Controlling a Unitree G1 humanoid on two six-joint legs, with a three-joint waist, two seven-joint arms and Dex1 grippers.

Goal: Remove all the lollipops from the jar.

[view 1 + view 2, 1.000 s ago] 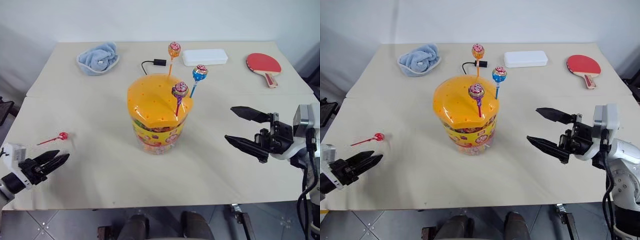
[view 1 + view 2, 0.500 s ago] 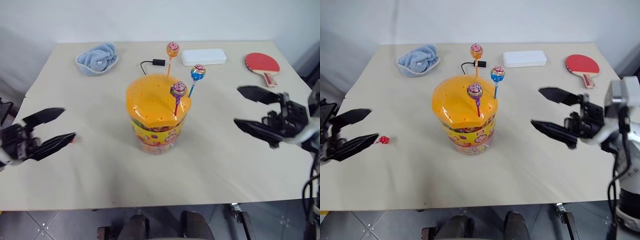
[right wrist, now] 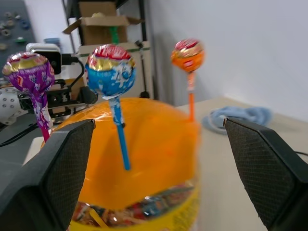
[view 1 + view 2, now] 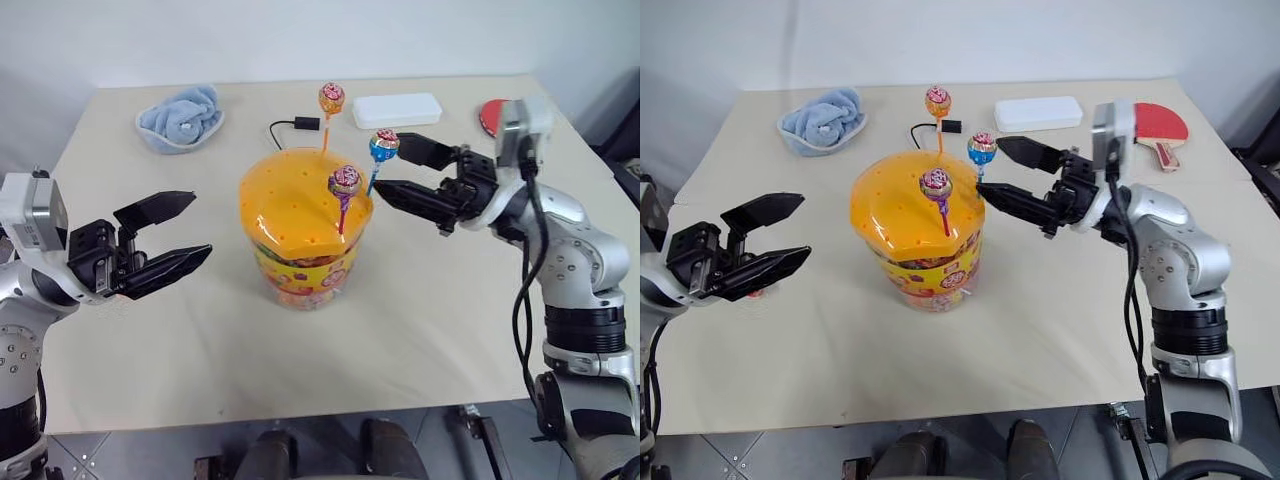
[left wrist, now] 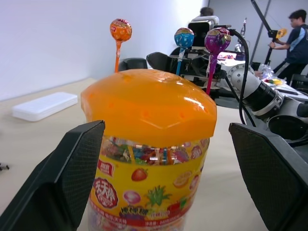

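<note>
The jar (image 4: 300,262), a clear tub with a candy label and an orange domed lid (image 4: 296,195), stands mid-table. Three lollipops stick up from the lid's holes: orange (image 4: 331,98) at the back, blue (image 4: 383,146) on the right, purple (image 4: 345,181) nearest the front. My right gripper (image 4: 388,161) is open and reaches in from the right, its fingertips level with the blue lollipop and standing on either side of it, apart from it. My left gripper (image 4: 200,224) is open and empty, raised left of the jar and pointing at it. The left wrist view faces the jar (image 5: 144,178) between wide-spread fingers.
A blue cloth (image 4: 180,115) lies at the back left. A black plug with a cable (image 4: 306,124), a flat white box (image 4: 397,109) and a red paddle (image 4: 1160,122) lie along the back. A person (image 5: 298,29) stands far behind in the left wrist view.
My left gripper has risen from the table's front left, swung toward the jar and opened wide. My right gripper has moved left and up to the blue lollipop. The camera view has shifted.
</note>
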